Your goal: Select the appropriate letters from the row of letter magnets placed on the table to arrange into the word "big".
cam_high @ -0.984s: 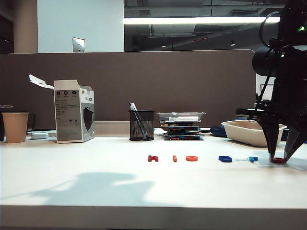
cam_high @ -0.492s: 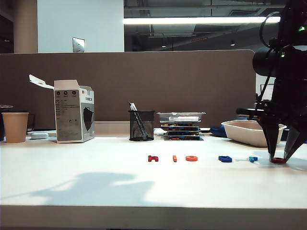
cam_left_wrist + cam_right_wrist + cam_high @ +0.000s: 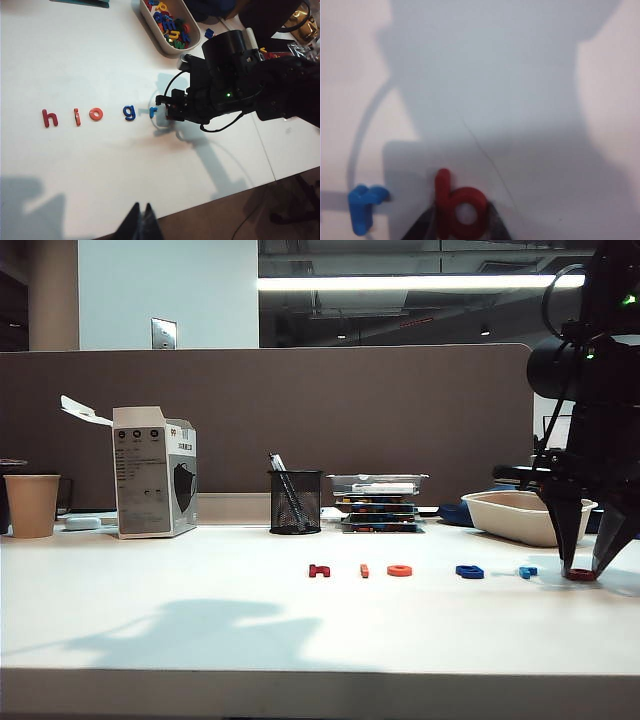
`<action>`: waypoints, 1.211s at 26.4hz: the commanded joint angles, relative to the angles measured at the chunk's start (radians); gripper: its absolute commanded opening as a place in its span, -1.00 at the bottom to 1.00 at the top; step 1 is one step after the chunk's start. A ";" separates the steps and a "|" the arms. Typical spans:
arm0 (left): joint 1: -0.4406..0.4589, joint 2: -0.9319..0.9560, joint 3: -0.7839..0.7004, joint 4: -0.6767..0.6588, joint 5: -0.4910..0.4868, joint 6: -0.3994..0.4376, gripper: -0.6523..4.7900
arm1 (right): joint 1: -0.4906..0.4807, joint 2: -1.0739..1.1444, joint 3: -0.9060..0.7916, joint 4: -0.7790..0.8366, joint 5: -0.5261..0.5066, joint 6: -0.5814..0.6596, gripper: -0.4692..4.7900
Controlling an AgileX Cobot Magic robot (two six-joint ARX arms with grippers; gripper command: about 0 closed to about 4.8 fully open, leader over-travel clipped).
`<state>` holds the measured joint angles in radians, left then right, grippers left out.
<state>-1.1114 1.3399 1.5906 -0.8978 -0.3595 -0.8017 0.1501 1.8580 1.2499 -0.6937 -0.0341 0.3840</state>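
Observation:
A row of small letter magnets lies on the white table (image 3: 200,580): dark red h (image 3: 319,570), orange-red bar i (image 3: 364,570), orange o (image 3: 400,570), dark blue g (image 3: 469,571), light blue r (image 3: 527,571). At the row's right end lies the dark red b (image 3: 581,575). My right gripper (image 3: 583,570) points down over it, one finger pressed on each side. The right wrist view shows the b (image 3: 462,207) flat on the table between the fingers (image 3: 497,230), with the r (image 3: 364,205) beside it. My left gripper (image 3: 141,212) is shut and empty, high over the table's front edge.
A white tray (image 3: 505,502) of spare letters stands behind the right gripper. Along the back stand a mesh pen cup (image 3: 295,502), stacked flat boxes (image 3: 378,502), an opened carton (image 3: 153,472) and a paper cup (image 3: 32,505). A grey partition closes off the rear.

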 commanded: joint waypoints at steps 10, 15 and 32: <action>0.000 -0.003 0.002 0.009 -0.003 0.001 -0.78 | 0.000 0.024 -0.013 -0.053 -0.039 0.001 -0.43; 0.000 -0.003 0.002 0.009 -0.003 0.001 -0.78 | 0.000 0.023 -0.013 -0.066 -0.039 0.001 -0.43; 0.000 -0.003 0.002 0.009 -0.003 0.001 -0.78 | 0.000 -0.019 -0.013 -0.066 -0.039 0.001 -0.43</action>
<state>-1.1114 1.3399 1.5906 -0.8978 -0.3599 -0.8017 0.1493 1.8381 1.2411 -0.7345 -0.0708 0.3843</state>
